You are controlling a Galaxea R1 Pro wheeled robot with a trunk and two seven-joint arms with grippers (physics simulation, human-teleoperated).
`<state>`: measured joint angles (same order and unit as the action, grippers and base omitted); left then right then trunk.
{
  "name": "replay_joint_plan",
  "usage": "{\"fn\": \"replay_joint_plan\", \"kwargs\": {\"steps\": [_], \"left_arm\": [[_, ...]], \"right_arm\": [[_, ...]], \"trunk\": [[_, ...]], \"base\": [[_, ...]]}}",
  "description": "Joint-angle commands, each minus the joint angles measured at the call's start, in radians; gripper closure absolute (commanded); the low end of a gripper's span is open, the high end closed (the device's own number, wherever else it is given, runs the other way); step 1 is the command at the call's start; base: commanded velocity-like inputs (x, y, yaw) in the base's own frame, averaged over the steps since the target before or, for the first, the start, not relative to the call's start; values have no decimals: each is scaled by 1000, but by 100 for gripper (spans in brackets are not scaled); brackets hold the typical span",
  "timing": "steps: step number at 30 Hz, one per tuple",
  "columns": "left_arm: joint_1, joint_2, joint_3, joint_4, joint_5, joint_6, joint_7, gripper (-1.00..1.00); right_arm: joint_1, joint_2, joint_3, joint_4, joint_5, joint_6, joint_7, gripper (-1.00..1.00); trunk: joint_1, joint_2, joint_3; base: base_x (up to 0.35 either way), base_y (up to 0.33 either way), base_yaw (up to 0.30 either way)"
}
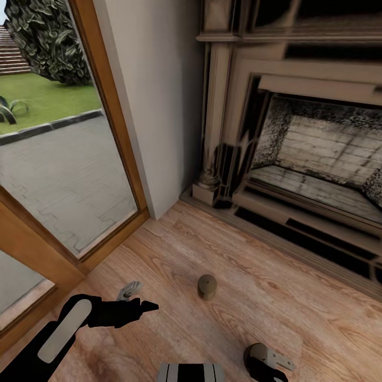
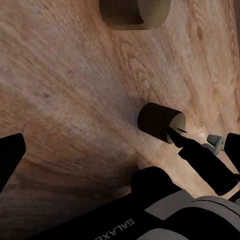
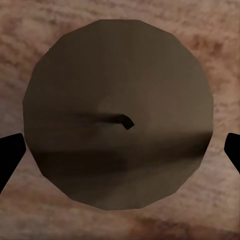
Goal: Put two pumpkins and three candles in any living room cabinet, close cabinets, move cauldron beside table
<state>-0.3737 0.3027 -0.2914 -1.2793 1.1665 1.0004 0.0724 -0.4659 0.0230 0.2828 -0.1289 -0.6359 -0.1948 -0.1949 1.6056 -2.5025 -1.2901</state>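
Standing upright, squat brown candle (image 1: 207, 286), dark wick

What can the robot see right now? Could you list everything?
Candles: at least two, olive-brown; one upright on the floor ahead of the robot, one straight below the right end effector, seen from above with its wick.
Floor: one, light wood planks.
Fireplace: one, beige surround with brick inside, at right.
Glass door: one, wood-framed, at left; paving and lawn beyond.
Wall: pale, between door and fireplace.
Left end effector: black, low over the floor, left of the candle.
Right end effector: black fingertips either side of the candle, apart.
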Motion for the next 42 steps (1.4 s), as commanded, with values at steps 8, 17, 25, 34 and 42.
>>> {"fn": "replay_joint_plan", "kwargs": {"steps": [8, 17, 25, 34, 42], "left_arm": [[-1, 3, -2, -2, 29, 3, 5, -100], [-1, 50, -82, -7, 139, 2, -105, -100], [-1, 57, -98, -12, 142, 1, -148, -100], [-1, 56, -100, -12, 142, 1, -151, -100], [-1, 56, -100, -12, 142, 1, -151, -100]], "right_arm": [[0, 0, 9, 0, -8, -3, -4, -100], [0, 0, 9, 0, -8, -3, -4, -100], [0, 0, 9, 0, -8, -4, -4, -100], [0, -1, 10, 1, -8, -5, 39, -100], [0, -1, 9, 2, -8, -5, 80, -100]], "trunk": [[0, 0, -1], [0, 0, -1], [0, 0, -1], [0, 0, -1], [0, 0, -1]], "base": [[0, 0, 0], [0, 0, 0], [0, 0, 0], [0, 0, 0], [0, 0, 0]]}}
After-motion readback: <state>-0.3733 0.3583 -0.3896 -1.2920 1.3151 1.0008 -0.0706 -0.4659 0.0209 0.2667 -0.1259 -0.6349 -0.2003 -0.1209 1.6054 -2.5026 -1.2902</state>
